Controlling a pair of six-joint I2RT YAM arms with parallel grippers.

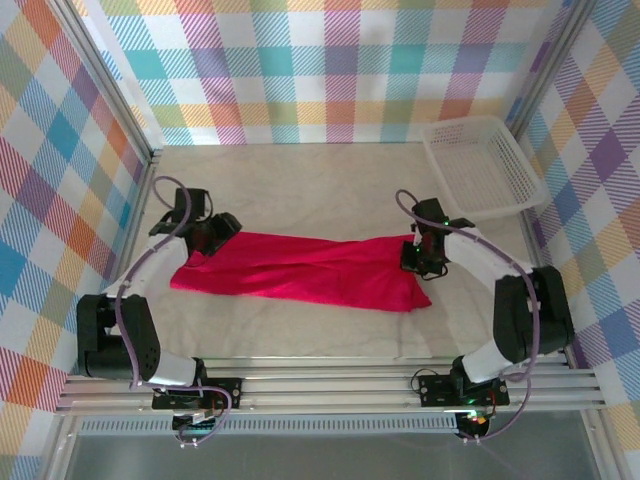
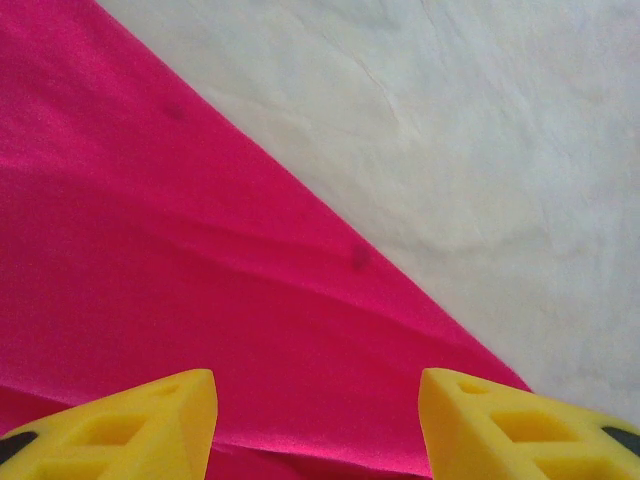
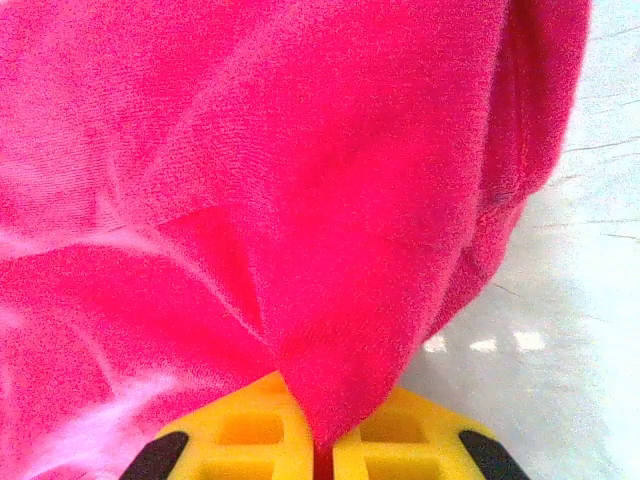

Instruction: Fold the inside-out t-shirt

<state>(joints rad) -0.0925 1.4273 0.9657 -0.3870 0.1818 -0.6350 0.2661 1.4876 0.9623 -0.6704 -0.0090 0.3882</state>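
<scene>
**Crimson shirt stretched crosswise, right end pinched**

Left side, top view: the left arm reaches in over the left end of the t-shirt. Left wrist view: the left jaws stand apart, the two yellow fingers well separated, with flat cloth lying under the gap and nothing clamped. The shirt's straight edge cuts diagonally from upper left to lower right here, with bare pale counter beyond it.

Centre: the t-shirt is plain crimson-magenta, soft and matte. It lies on the counter as one long, low band with a few shallow lengthwise creases. Its long axis runs left to right across the counter, roughly parallel to the near edge. The left end is narrower and the right end is broader, with a corner drooping toward the near side. I cannot tell which end is collar and which is hem.

Right side, top view: the right arm bends in to the shirt's right end. Right wrist view: the right jaws are together, clamped on a fold of the t-shirt. Cloth rises in a peak from between the yellow fingers, with fuzzy nap and a seam line showing close up.

Far right corner: a white mesh basket sits well apart from the shirt.

The top view gives the whole outline and axis. The wrist views give the jaw states and cloth texture.
</scene>
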